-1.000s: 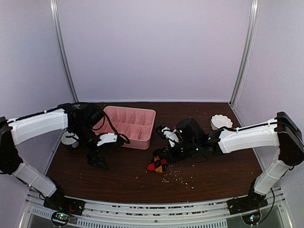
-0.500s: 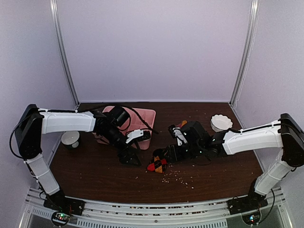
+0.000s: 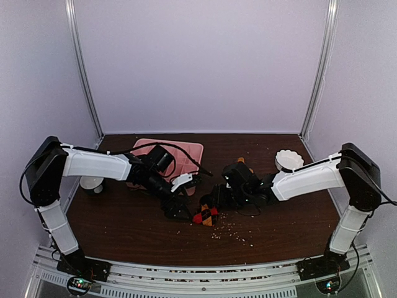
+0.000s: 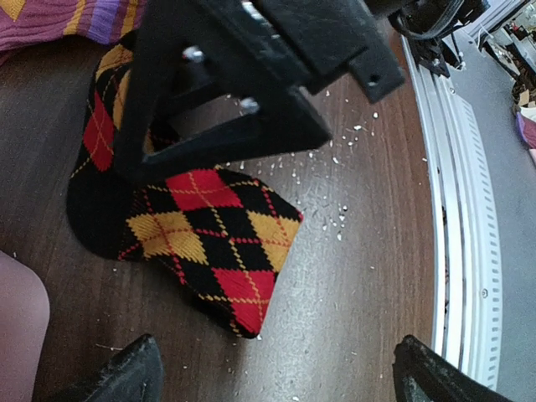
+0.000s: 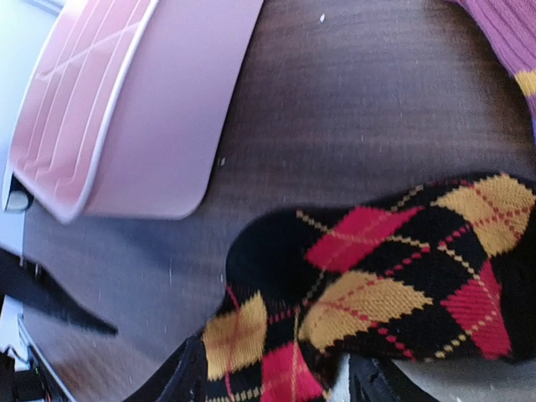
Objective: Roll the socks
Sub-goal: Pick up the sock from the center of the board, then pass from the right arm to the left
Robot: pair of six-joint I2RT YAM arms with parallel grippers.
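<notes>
Right claw [image 5: 280, 381] straddles the bunched argyle sock [image 4: 209, 243], jaws part open, though I can't tell if it's actually pinching fabric; left claw [image 4: 276, 373] hovers wide open just beside, holding nothing. Sock lies just off the near corner of the tray [image 3: 189, 149], so I'd call this mid-roll: next the left should pin the loose end while the right tucks.

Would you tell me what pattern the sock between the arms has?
The sock is black argyle with red and yellow diamonds, clearest in left wrist view.
</notes>
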